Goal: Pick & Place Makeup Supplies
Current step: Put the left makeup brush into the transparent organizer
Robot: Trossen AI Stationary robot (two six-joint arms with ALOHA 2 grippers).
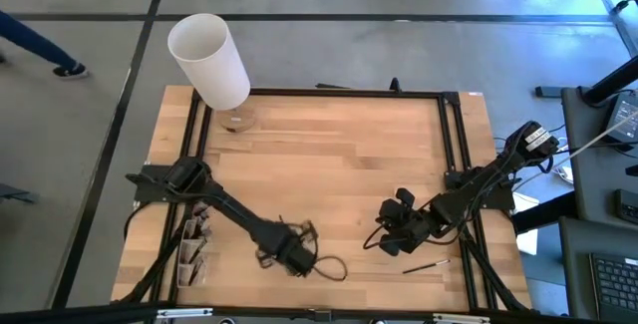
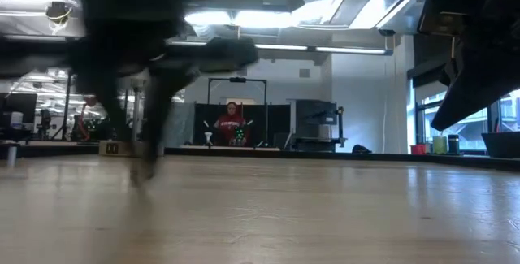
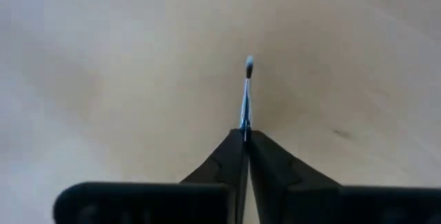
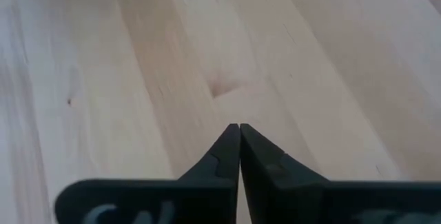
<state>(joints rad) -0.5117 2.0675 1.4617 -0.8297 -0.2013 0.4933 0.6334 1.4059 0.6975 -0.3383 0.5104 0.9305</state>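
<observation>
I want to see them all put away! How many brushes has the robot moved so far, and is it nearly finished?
I cannot tell how many it has moved. The left gripper has its fingers shut on one thin makeup brush near the table's front edge. The right gripper waits with its fingers shut and nothing between them. Another brush lies on the table beside it, and the white cylinder stands at the back corner. So work remains.

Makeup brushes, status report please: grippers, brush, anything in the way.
Left gripper shut on a makeup brush. Right gripper shut, empty, over the table. Nothing obstructing.
</observation>
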